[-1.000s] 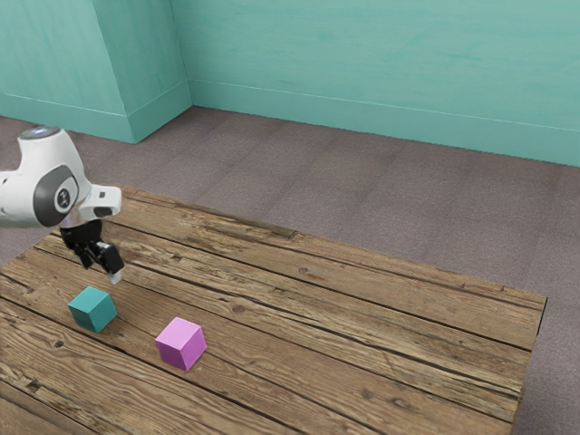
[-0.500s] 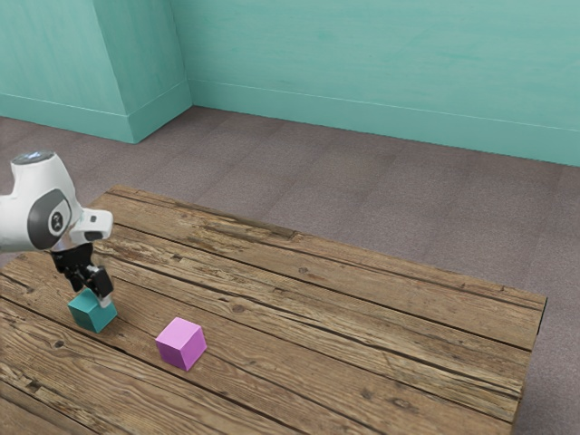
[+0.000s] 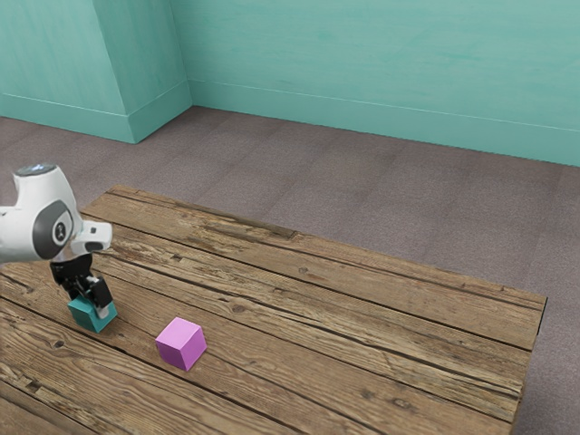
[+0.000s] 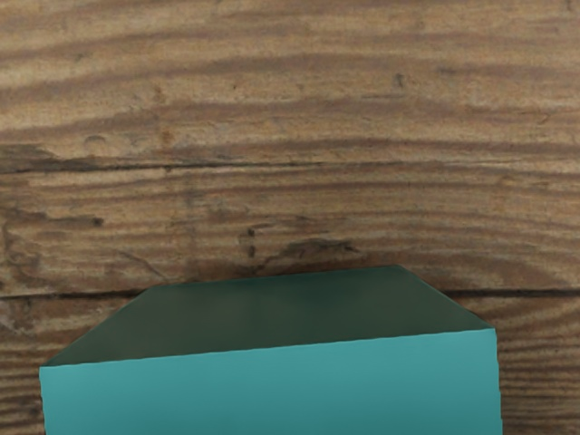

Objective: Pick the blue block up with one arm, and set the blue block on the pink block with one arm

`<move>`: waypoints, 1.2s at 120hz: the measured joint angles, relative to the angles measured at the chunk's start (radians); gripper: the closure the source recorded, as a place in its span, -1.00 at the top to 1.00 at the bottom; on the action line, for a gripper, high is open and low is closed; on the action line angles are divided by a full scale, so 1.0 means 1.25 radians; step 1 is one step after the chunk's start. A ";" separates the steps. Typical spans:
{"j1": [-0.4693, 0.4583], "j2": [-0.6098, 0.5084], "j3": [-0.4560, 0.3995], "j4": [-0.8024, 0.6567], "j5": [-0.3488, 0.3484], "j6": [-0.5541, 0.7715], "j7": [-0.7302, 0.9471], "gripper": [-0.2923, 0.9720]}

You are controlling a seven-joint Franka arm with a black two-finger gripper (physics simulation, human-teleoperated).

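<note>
Down goes the arm! A second ago the gripper [image 3: 92, 297] hung above the blue block [image 3: 91, 316], up and clear of it. Half a second ago it was just reaching the block's top, and now it has sunk lower still, right over the cube. The block itself hasn't budged, and neither has the pink block [image 3: 180, 343].

Over to the exterior view. The arm [image 3: 41, 227] comes in from the exterior view's left, its rounded white wrist bent over so the black hand points steeply down at the wooden table [image 3: 362, 308]. The gripper sits low on the blue block, covering its upper part, with the teal lower half poking out beneath. Has it closed on the cube? From this angle I cannot tell. The block rests on the planks near the table's end at the exterior view's left. The pink block stands apart from it, toward the exterior view's right and a touch nearer the camera, flat on the table, nothing on top of it.

Now the wrist view. The blue block [image 4: 272, 372] looms large directly under the hand, with a dark shaded side face and a bright teal top face. Beyond it runs the weathered table [image 4: 290, 136], grain and plank seams crossing the surface.
</note>
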 joint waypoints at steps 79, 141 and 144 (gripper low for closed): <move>-0.002 0.013 -0.001 0.004 -0.005 0.020 0.004 0.07; 0.007 -0.036 -0.055 0.131 0.010 -0.092 -0.038 0.02; 0.016 -0.038 -0.079 0.132 0.010 -0.102 -0.044 0.03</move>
